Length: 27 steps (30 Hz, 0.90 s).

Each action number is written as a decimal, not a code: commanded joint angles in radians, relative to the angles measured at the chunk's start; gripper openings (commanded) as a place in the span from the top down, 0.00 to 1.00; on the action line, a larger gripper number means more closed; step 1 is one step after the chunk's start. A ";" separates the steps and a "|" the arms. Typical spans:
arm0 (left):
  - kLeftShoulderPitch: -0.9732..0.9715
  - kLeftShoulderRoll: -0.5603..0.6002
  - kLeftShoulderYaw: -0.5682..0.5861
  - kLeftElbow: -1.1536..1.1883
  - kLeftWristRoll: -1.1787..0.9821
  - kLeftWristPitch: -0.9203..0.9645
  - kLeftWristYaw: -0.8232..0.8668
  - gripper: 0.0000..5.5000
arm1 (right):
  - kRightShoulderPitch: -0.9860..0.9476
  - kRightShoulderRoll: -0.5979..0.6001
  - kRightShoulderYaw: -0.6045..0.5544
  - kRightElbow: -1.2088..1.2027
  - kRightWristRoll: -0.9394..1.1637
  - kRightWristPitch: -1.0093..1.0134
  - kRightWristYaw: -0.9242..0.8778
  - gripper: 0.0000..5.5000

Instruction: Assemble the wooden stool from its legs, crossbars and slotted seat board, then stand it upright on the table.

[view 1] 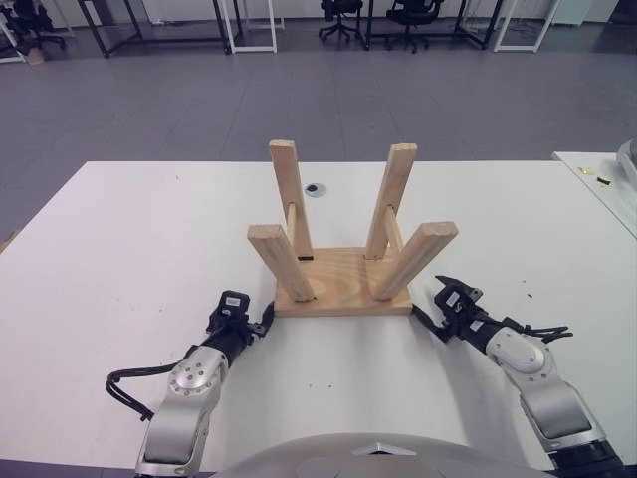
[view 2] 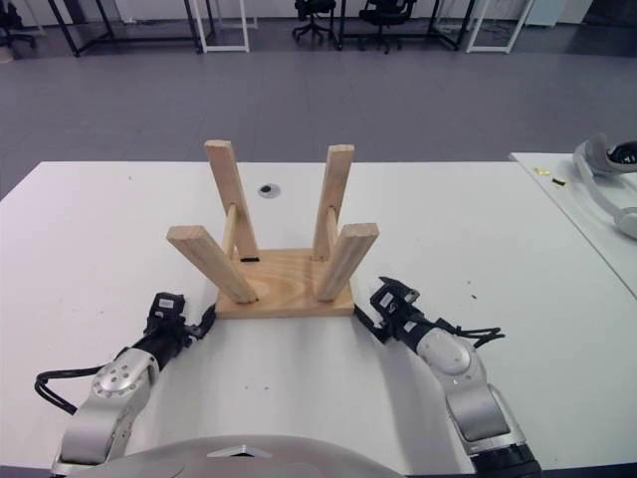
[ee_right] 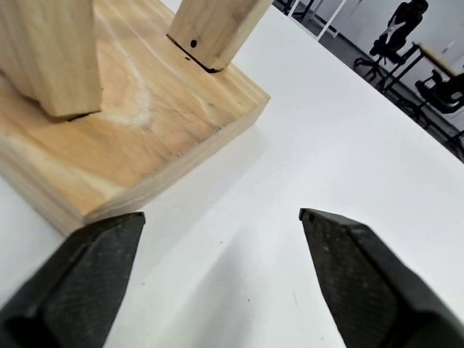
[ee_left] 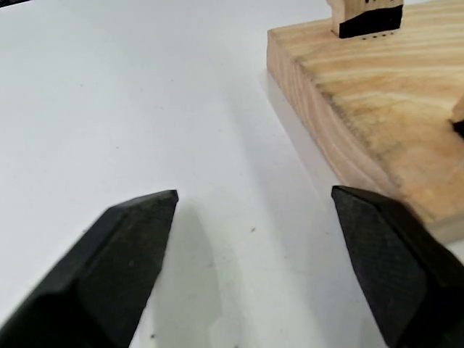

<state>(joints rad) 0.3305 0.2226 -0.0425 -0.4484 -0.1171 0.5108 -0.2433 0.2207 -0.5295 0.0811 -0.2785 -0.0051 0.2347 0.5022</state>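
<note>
The wooden stool stands upside down on the white table point(view 1: 119, 249). Its seat board point(view 1: 343, 284) lies flat, and the legs stick up and lean outward: two front legs point(view 1: 282, 261) point(view 1: 415, 259) and two rear legs point(view 1: 292, 197) point(view 1: 389, 199). My left gripper point(view 1: 261, 321) rests low on the table by the board's front left corner, open, with the board's edge point(ee_left: 377, 123) just beyond one finger. My right gripper point(view 1: 438, 302) is open beside the front right corner point(ee_right: 145, 138), holding nothing. Both pairs of fingers are empty in the wrist views point(ee_left: 254, 217) point(ee_right: 221, 232).
A small dark round grommet point(view 1: 316, 189) sits in the table behind the stool. A second white table point(view 1: 597, 184) stands at the right with a white headset-like object point(view 2: 607, 174). Bare tabletop stretches to both sides. Office chairs and frames stand far back.
</note>
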 commanded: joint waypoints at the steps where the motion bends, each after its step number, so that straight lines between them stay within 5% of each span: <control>1: -0.136 0.094 0.061 -0.189 -0.177 0.085 -0.157 0.28 | -0.029 -0.061 -0.030 -0.261 0.249 0.072 0.197 0.27; 7: -0.140 0.281 0.051 -0.304 -0.178 0.160 -0.242 0.28 | -0.069 -0.154 -0.126 -0.360 0.370 0.177 0.259 0.27; 18: -0.254 0.243 0.211 -0.293 -0.247 0.197 -0.168 0.28 | -0.130 -0.139 -0.242 -0.344 0.514 0.258 0.263 0.27; 27: -0.160 0.322 0.332 -0.010 -0.173 -0.032 -0.256 0.28 | -0.041 -0.218 -0.235 -0.167 0.375 0.137 0.331 0.27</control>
<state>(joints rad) 0.1183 0.5008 0.2439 -0.5426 -0.2994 0.5168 -0.4381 0.1713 -0.7142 -0.1384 -0.4713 0.3838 0.3903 0.8045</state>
